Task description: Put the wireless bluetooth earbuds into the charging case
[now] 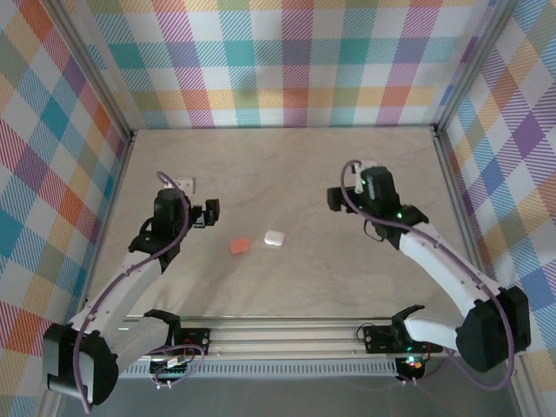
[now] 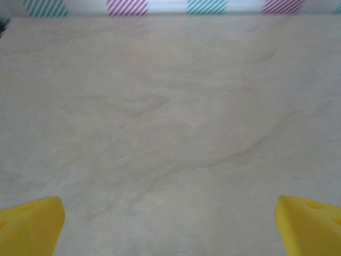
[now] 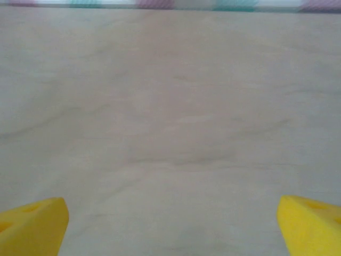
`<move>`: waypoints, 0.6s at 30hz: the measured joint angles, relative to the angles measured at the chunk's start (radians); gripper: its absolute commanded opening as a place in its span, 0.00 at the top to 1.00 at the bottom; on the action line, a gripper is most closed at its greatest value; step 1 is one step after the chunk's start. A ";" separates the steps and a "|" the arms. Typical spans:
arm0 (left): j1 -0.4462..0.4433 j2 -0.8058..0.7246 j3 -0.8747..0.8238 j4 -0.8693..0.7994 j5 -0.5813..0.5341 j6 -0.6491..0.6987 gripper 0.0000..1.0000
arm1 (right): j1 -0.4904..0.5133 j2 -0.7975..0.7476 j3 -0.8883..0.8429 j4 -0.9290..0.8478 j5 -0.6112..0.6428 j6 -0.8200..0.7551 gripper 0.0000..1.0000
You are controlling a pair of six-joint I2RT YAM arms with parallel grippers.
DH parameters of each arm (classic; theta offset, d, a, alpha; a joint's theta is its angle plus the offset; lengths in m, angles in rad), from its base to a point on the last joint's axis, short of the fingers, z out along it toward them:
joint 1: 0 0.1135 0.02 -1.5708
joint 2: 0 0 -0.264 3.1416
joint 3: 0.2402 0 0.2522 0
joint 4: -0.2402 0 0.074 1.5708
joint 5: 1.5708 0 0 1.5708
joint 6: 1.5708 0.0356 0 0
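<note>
Misinsertion hazard: left gripper (image 1: 214, 215) and right gripper (image 1: 332, 201) hang released and empty, salmon-pink pebble-shaped plastic case (image 1: 239, 247) and white pebble-shaped case (image 1: 274, 237) lying on the table between the two arms, both seemingly closed, blocking any earbud.

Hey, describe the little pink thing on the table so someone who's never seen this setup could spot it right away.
Start from the pale stone-look table and look near its middle. Two small pebble-like cases lie there, close together but apart. The pink case is the left one, salmon-coloured, while the white case sits to its right.
</note>
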 measured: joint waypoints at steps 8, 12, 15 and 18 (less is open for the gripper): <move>0.097 0.148 -0.243 0.306 0.002 -0.015 0.00 | -0.319 0.043 -0.331 0.356 -0.019 -0.106 0.00; 0.103 0.229 -0.270 0.472 0.019 -0.006 0.00 | -0.356 0.112 -0.431 0.599 -0.069 -0.117 0.00; 0.105 0.284 -0.274 0.594 0.031 0.009 0.00 | -0.364 0.184 -0.460 0.745 -0.118 -0.118 0.00; 0.109 0.344 -0.274 0.706 0.039 0.020 0.00 | -0.366 0.262 -0.460 0.870 -0.157 -0.121 0.00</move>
